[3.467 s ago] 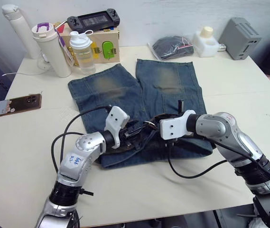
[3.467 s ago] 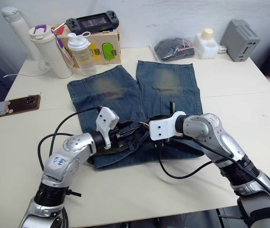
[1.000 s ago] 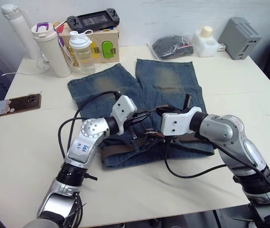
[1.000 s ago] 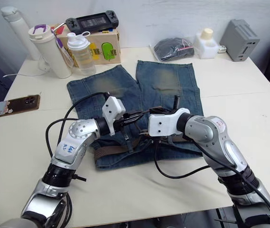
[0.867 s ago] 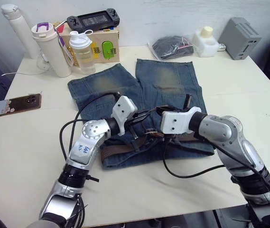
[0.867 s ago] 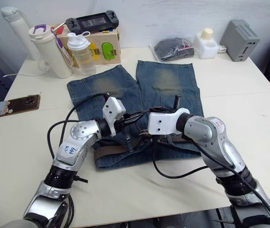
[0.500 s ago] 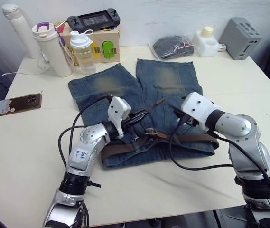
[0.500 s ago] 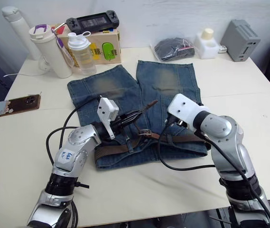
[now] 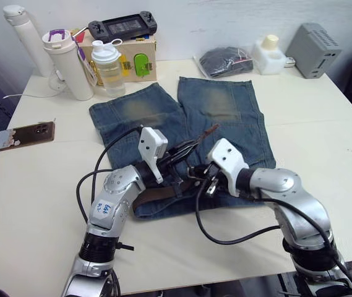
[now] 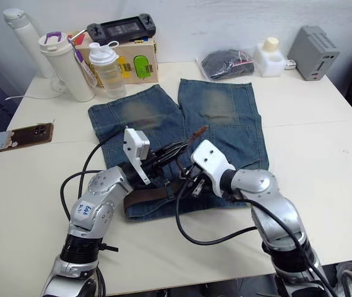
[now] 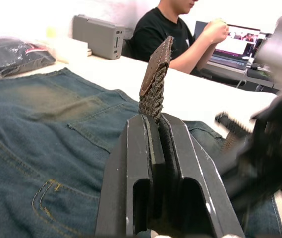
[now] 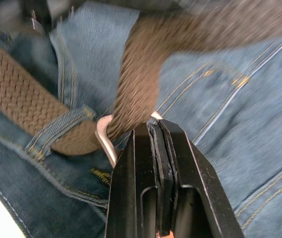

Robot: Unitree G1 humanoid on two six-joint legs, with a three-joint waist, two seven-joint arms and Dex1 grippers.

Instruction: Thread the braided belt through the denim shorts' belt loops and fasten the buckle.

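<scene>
Grippers, two: left gripper clamped on one braided belt, right gripper pressed together beside one buckle.

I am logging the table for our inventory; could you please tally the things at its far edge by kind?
Drink bottles: 3 (white flask, purple-lidded tumbler, clear shaker)
Boxes: 2 (yellow box, grey box)
Game console: 1
Black pouch: 1
White jar: 1
Total: 8

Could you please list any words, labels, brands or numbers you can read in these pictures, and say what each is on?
None can be read for certain.
White sticker with handwritten marks on the robot's left forearm: too small to read.
Tan cardboard box with green and yellow print: too small.
Open laptop screen behind a seated person: blurred.
</scene>
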